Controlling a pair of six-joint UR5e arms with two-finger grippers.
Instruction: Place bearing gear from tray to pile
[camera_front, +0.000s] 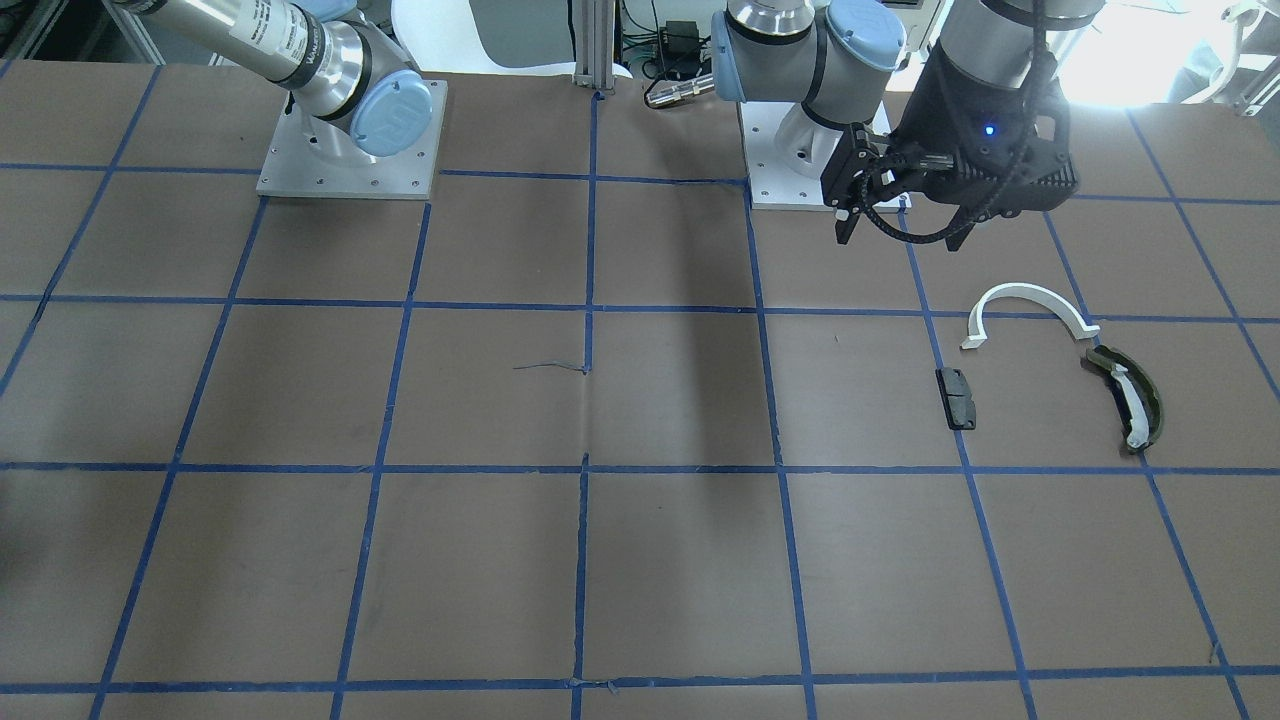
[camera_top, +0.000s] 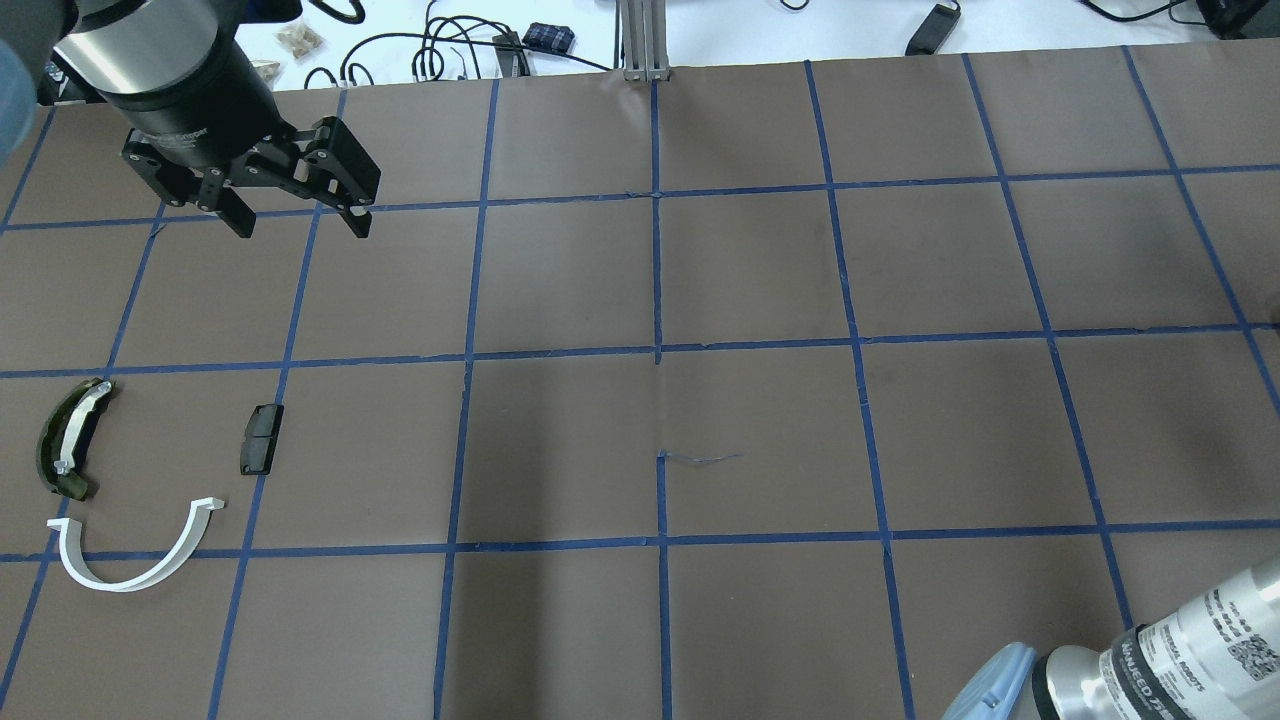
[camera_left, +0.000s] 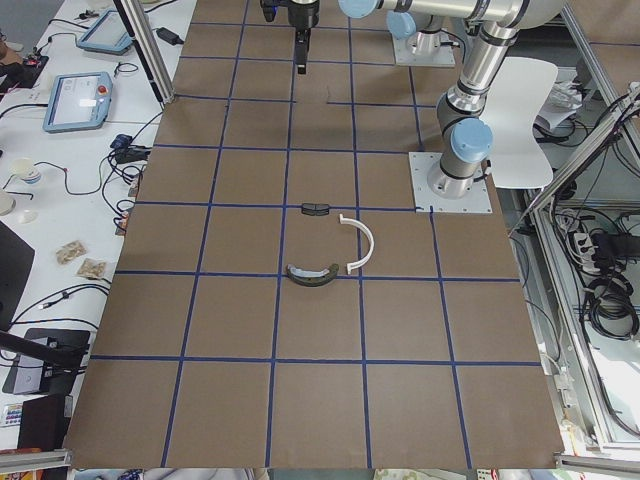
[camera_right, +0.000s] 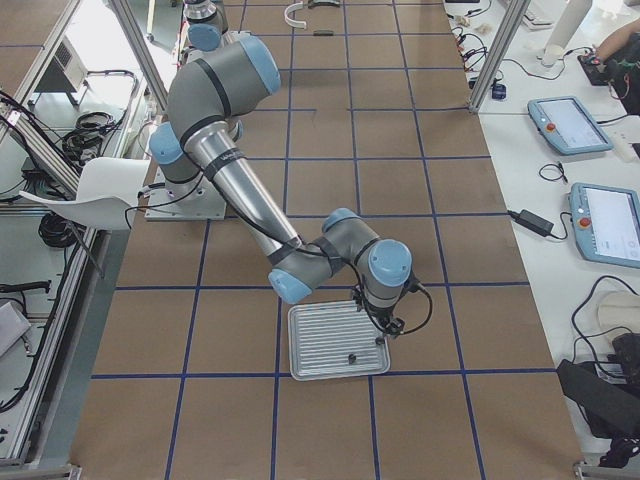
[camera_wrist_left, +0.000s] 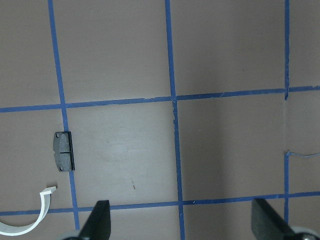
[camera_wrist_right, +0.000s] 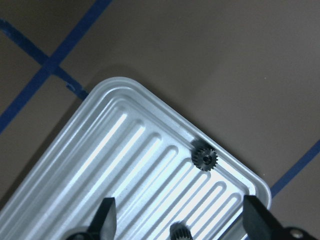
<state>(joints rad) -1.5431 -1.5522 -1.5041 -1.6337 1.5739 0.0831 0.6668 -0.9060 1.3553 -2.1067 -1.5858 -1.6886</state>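
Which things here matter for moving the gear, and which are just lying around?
Job: small black toothed gear, ribbed silver metal tray, pile of white half-ring arc, dark olive curved piece, black rectangular block.
Lying about: grey-and-blue handheld screens, white plastic chair.

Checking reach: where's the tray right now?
Right-end view: the tray sits at the near end of the table, on the robot's right side, beneath the right hand. The overhead and front views don't include it.

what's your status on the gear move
Left gripper open over table. Right gripper open above tray, bearing gear not yet gripped. Nothing blocking it.
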